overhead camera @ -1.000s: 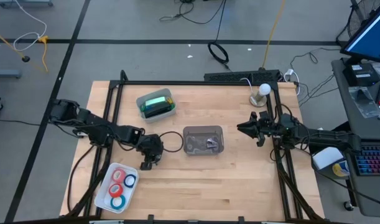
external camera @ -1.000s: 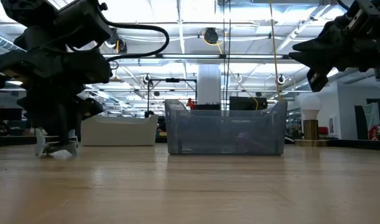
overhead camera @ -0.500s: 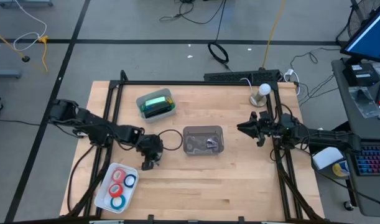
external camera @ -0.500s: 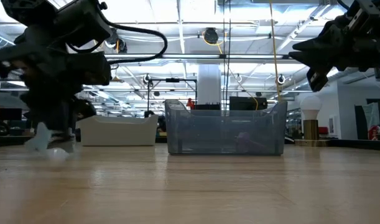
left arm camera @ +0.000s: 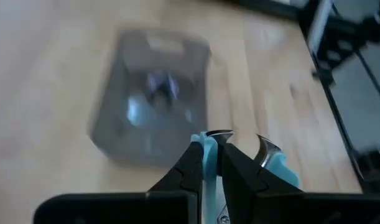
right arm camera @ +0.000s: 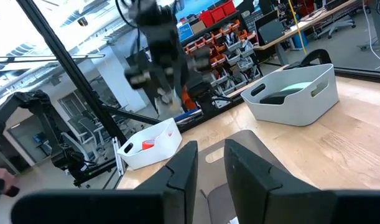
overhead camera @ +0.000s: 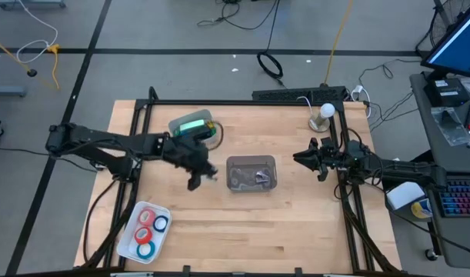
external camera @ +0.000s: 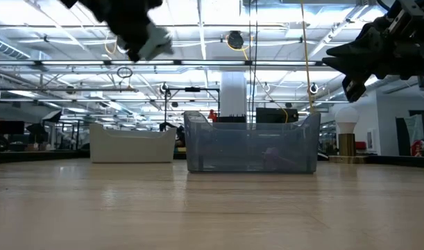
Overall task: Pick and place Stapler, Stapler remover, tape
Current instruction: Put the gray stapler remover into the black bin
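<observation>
The staple remover (left arm camera: 208, 152), light blue with metal claws, is in my left gripper (left arm camera: 213, 163), which is shut on it high above the table, just left of the grey clear bin (overhead camera: 251, 172); the low view shows the staple remover (external camera: 155, 43) raised. The mint-green stapler (overhead camera: 193, 127) lies in a white bin (overhead camera: 208, 140). Red, blue and teal tape rolls (overhead camera: 146, 228) lie in a white tray (overhead camera: 127, 242). My right gripper (overhead camera: 300, 159) waits open near the table's right edge. My left gripper pinches one light-blue handle (left arm camera: 207, 157) of the staple remover between its two fingers. The other handle (left arm camera: 280, 169) stands outside one finger (left arm camera: 242, 177). The metal claws (left arm camera: 219, 134) point away from the wrist. The remover is lifted clear of the table.
The grey clear bin holds a small metal object (overhead camera: 259, 178). A lamp with a white bulb (overhead camera: 325, 114) stands at the far right corner. A black frame (overhead camera: 242, 101) runs along the table's far and side edges. Bare wood (overhead camera: 258, 223) lies toward the near edge.
My left gripper has risen from the table near the tape tray, moving toward the far and right, to beside the grey bin. The staple remover, which stood on the table in its fingers, is now lifted clear and carried along.
</observation>
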`<action>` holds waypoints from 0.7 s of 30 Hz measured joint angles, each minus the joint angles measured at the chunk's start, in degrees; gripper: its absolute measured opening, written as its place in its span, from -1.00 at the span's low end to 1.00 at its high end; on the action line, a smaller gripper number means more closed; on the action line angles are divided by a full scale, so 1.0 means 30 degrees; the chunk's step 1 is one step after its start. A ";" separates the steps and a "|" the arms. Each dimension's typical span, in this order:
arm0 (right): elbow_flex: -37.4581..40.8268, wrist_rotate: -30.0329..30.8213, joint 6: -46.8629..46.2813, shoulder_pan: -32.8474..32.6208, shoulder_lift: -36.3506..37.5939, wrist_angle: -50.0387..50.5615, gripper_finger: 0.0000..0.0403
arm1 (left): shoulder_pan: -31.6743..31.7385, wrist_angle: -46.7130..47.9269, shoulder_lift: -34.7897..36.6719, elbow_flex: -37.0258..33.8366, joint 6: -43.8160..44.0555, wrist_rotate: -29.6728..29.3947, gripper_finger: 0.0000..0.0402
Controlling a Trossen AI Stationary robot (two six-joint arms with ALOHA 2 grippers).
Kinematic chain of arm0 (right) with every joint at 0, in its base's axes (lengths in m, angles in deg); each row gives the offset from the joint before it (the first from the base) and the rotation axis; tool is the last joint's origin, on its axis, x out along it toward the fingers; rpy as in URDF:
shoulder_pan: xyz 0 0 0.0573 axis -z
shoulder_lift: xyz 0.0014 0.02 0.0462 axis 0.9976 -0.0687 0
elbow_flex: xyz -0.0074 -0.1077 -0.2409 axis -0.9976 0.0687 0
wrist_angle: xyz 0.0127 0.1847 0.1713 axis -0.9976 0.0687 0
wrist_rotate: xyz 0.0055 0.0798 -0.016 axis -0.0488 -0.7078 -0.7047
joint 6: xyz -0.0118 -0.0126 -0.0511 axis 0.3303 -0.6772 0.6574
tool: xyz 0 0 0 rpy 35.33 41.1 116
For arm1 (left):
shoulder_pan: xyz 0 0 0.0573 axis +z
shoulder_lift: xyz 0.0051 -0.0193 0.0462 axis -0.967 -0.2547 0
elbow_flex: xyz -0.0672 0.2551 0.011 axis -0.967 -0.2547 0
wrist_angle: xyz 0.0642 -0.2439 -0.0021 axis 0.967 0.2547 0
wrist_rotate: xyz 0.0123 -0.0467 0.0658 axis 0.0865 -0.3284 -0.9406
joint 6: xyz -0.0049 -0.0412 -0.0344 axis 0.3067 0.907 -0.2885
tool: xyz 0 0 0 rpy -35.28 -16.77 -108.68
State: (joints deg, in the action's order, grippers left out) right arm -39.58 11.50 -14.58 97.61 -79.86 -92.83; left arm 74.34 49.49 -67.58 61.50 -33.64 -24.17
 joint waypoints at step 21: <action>0.0000 -0.0007 0.0096 0.0000 0.0006 -0.0073 -0.65 | 0.1619 0.0461 -1.0144 0.7047 -0.4060 0.0808 -0.76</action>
State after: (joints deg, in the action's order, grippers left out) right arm -39.58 11.48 -14.30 97.61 -79.84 -93.05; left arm 79.20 50.88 -98.02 82.64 -45.82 -21.75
